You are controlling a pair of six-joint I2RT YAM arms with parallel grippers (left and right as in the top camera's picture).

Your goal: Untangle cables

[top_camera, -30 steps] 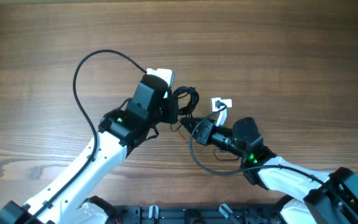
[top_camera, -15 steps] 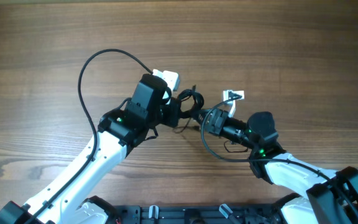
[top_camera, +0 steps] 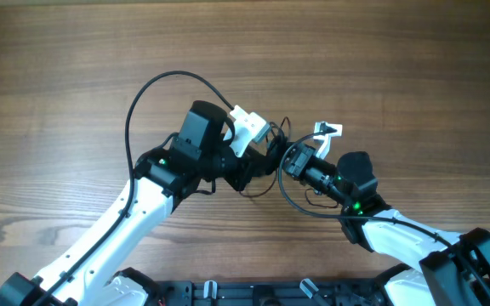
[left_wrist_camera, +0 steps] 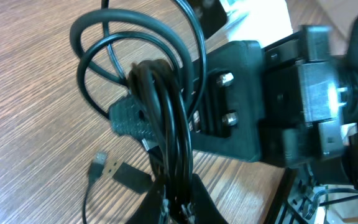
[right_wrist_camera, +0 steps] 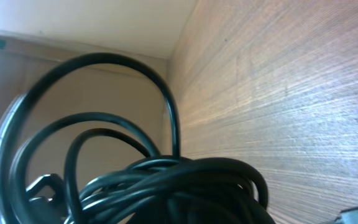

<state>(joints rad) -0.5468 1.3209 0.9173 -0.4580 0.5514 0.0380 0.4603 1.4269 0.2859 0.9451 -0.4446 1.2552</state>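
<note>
At the bottom edge of the left wrist view, the left gripper (left_wrist_camera: 174, 202) has its black fingers closed tight on a bunched tangle of thin black cables (left_wrist_camera: 166, 106). Loops of the tangle rise from the grip and fan out above it. The right gripper (top_camera: 286, 158) is just beside it, facing the left one; one ribbed black finger (left_wrist_camera: 129, 119) touches the side of the bundle. Cannot tell whether its jaws stand apart or together, since cable loops close to the lens fill its own wrist view. One loose end with a small metal-tipped plug (left_wrist_camera: 99, 167) hangs in the air above the brown wood-grain table (top_camera: 75, 68). Overhead: tangle sits between the two arms, near the table's middle
</note>
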